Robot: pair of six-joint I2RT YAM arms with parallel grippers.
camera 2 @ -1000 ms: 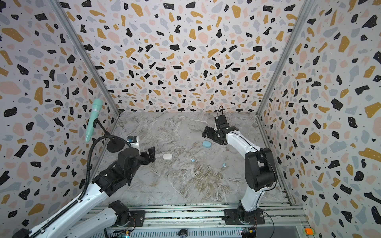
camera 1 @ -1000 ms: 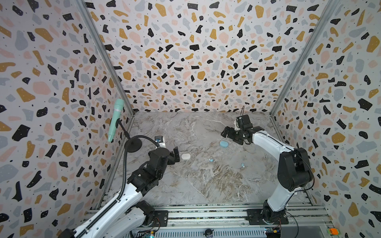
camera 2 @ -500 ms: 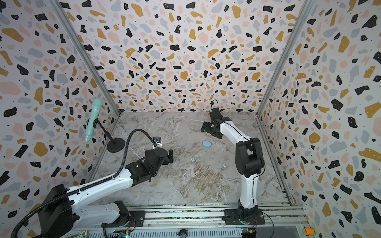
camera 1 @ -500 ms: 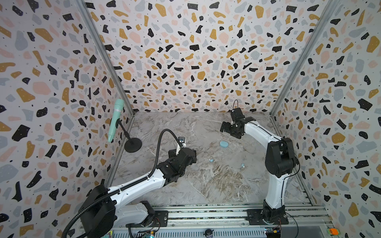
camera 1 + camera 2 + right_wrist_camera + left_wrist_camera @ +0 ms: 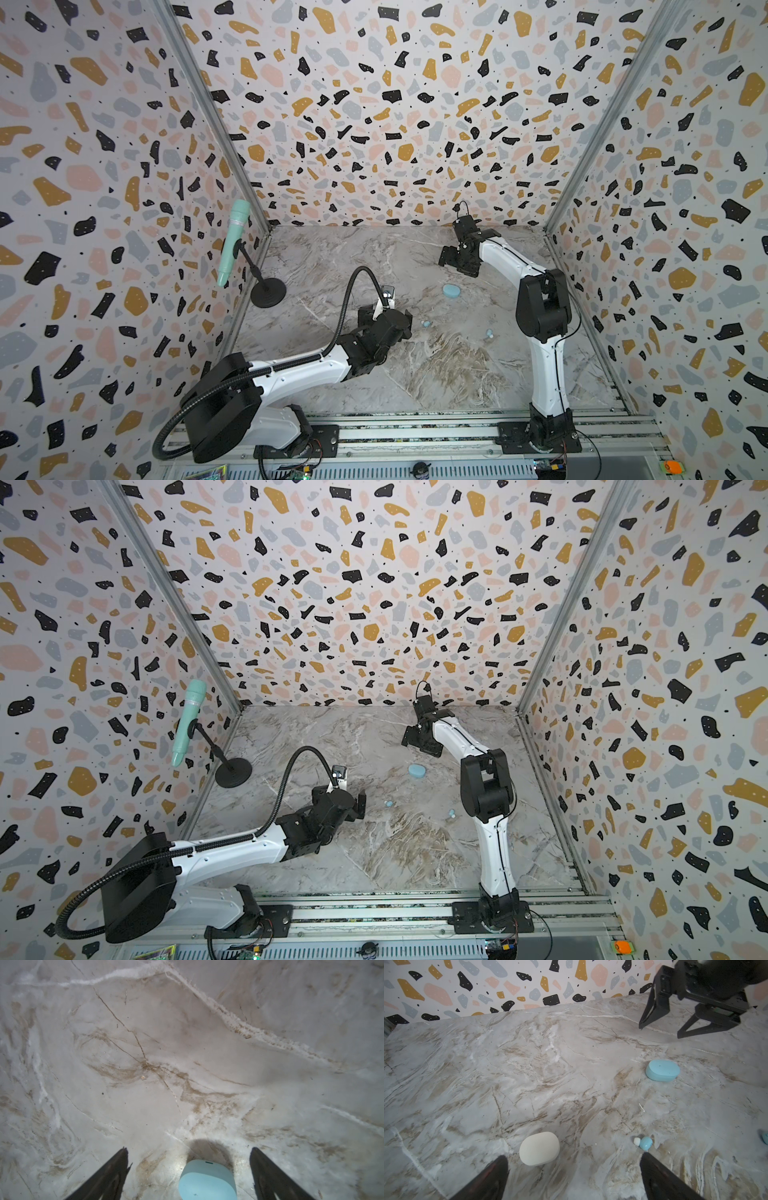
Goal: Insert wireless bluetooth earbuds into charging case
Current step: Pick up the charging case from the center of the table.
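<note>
1. Left hand point(image 5: 573, 1156) is spread wide and holds nothing. The white case point(image 5: 539, 1148) lies shut on the desk point(image 5: 529, 1064), just in front of it.
2. Right hand point(image 5: 189, 1149) is spread wide as well. The blue case point(image 5: 207, 1180) sits shut on the desk, lower than its fingers and just in front of them, and touches neither.
3. One blue earbud point(image 5: 425, 323) lies on the desk near the left hand.
4. The second blue earbud point(image 5: 489, 333) lies closer to the right arm. Both are outside the cases.

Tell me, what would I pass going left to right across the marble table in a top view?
Mint microphone, its stand, the left hand, light blue earbud, light blue charging case, second light blue earbud.
</note>
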